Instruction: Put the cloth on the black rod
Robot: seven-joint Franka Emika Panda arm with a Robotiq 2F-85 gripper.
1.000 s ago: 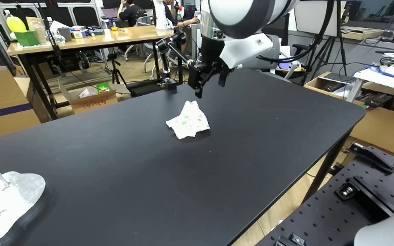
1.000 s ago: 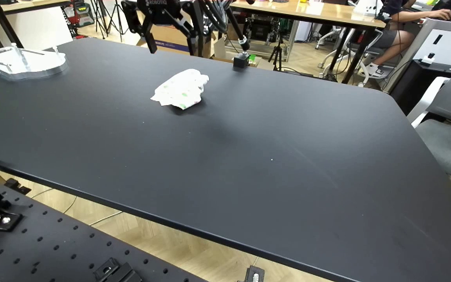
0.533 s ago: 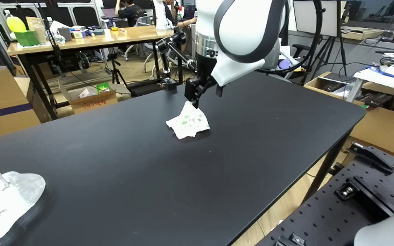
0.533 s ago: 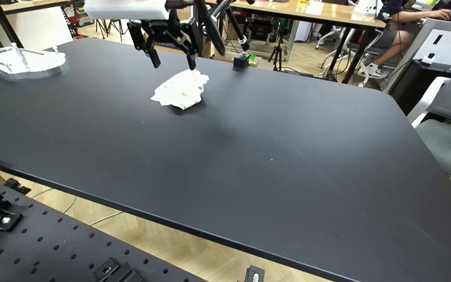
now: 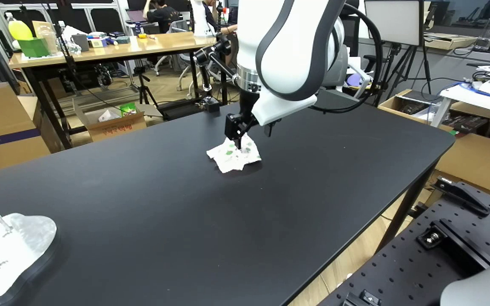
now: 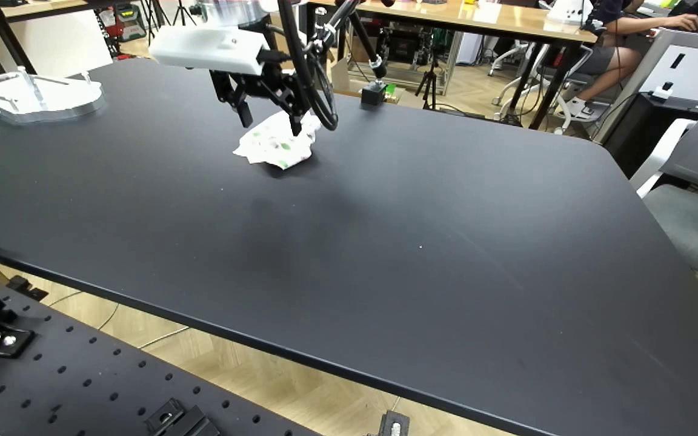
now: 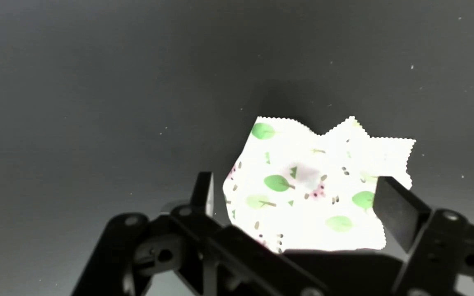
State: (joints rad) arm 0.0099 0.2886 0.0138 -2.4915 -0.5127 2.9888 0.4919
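The cloth (image 5: 231, 160) is white with green leaves and pink prints. It lies crumpled on the black table, and also shows in an exterior view (image 6: 276, 149) and in the wrist view (image 7: 303, 213). My gripper (image 5: 254, 139) is open just above the cloth, pointing down. In an exterior view the gripper (image 6: 271, 124) partly covers the cloth's far side. In the wrist view the cloth lies between the spread fingers of the gripper (image 7: 294, 197); I cannot tell whether they touch it. A black jointed rod stand (image 6: 374, 94) stands at the table's far edge; I cannot tell whether it is the task's rod.
A white and metallic board with upright pegs (image 5: 36, 229) lies at one end of the black table (image 5: 151, 221), also in an exterior view (image 6: 76, 104). A perforated black plate (image 5: 402, 259) lies beside the table. A grey chair (image 6: 697, 200) stands near one end.
My gripper has moved down from well above the table to just over the cloth, with its fingers staying open. The cloth has not moved.
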